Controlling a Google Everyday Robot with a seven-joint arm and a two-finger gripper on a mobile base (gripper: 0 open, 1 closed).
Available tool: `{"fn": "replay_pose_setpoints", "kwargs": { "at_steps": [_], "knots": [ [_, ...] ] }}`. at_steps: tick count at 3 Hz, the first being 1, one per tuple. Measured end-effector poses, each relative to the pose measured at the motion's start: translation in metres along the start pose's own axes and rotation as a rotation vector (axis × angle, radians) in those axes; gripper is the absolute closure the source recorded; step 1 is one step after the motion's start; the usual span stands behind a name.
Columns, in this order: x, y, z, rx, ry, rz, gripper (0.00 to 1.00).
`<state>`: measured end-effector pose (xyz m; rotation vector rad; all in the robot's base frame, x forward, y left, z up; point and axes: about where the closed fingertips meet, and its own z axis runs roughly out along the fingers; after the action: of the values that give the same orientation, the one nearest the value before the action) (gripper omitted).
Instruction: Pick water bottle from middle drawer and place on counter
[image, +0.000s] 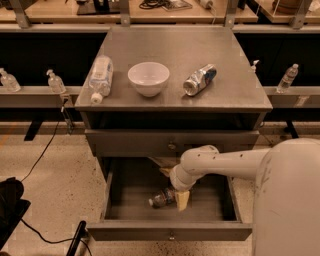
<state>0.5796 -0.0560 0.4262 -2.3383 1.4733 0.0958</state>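
The water bottle (161, 198) lies on its side on the floor of the open middle drawer (170, 232), a slim clear bottle with a dark band. My gripper (174, 186) reaches down into the drawer just right of and above the bottle. Its tan fingers are spread: one (182, 200) rests beside the bottle's right end, the other sits nearer the drawer's back. The bottle is not held. The grey counter (220, 92) is the cabinet's top, above the drawer.
On the counter stand a white bowl (148, 78), a fatter clear bottle (100, 77) lying at the left, and a crushed silver-and-blue can (200, 79). A closed drawer (171, 144) sits above the open one. My white arm (280, 190) fills the lower right. Small bottles line the side ledges.
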Motion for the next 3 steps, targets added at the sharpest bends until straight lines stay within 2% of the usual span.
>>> {"fn": "replay_pose_setpoints", "kwargs": {
  "at_steps": [1, 2, 3],
  "knots": [
    [0.012, 0.001, 0.026, -0.028, -0.002, 0.036, 0.02],
    [0.020, 0.006, 0.052, -0.071, -0.009, 0.062, 0.18],
    [0.026, 0.011, 0.068, -0.103, -0.013, 0.081, 0.41]
  ]
}}
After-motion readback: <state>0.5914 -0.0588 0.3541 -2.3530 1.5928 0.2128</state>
